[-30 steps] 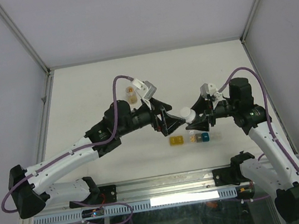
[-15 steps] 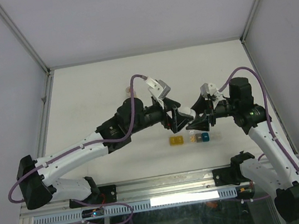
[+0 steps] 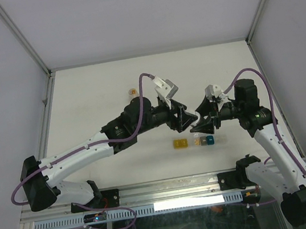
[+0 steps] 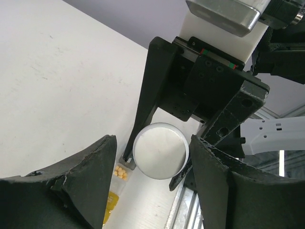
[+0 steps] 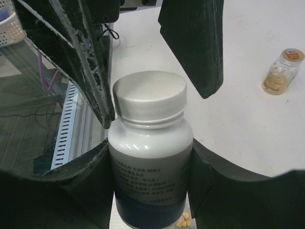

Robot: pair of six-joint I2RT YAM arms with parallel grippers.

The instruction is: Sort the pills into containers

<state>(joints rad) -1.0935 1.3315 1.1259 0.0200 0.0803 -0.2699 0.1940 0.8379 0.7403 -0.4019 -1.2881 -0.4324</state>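
Since my right gripper [image 5: 148,157] is clamped round the belly of the white bottle [image 5: 148,183], hanging over the containers [image 3: 194,141] near the bench's [image 3: 91,89] front edge, the cap [image 5: 149,95] is the place to grab. My left gripper [image 4: 152,140] straddles it, not pinched yet, with a gap on one side. It's smooth hard plastic, probably light and slippery. The containers look featherweight and easy to knock. Some yellow pills [image 4: 122,171] sit beside the yellow one; can't tell if they're boxed. The amber bottle [image 5: 281,70] is well apart, toward the back.
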